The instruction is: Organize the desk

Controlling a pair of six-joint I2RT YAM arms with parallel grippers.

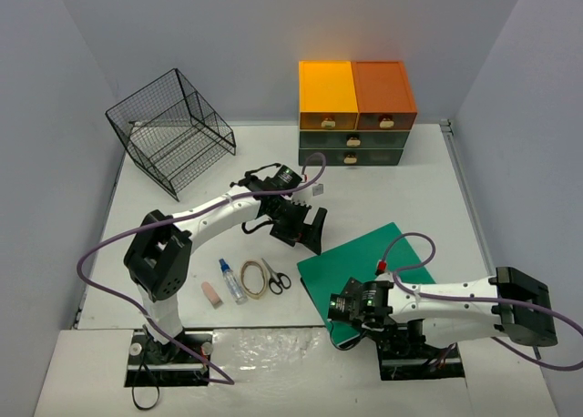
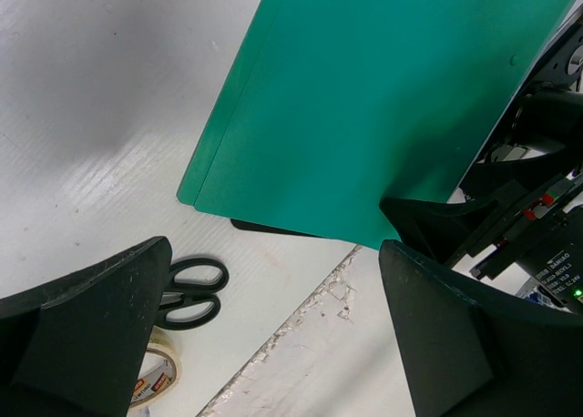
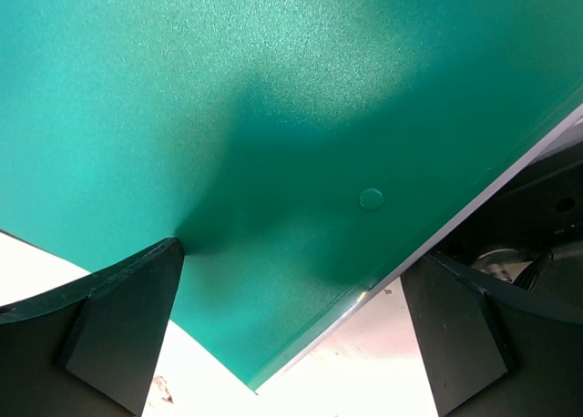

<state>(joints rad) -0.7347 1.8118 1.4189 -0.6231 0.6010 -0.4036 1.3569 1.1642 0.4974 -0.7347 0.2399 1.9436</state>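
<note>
The desk (image 1: pixel 410 194) is just a big flat matte white rectangular tabletop, lying level and filling the floor between the grey walls, kinda scuffed along its near edge

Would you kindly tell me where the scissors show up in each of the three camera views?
Top external: the scissors lie near the front of the desk, just left of the green folder.
Left wrist: the scissors' handles show at lower left, below the folder's near corner.
Right wrist: not in it; the folder fills the picture.
Shared landmark: the green folder.
</note>
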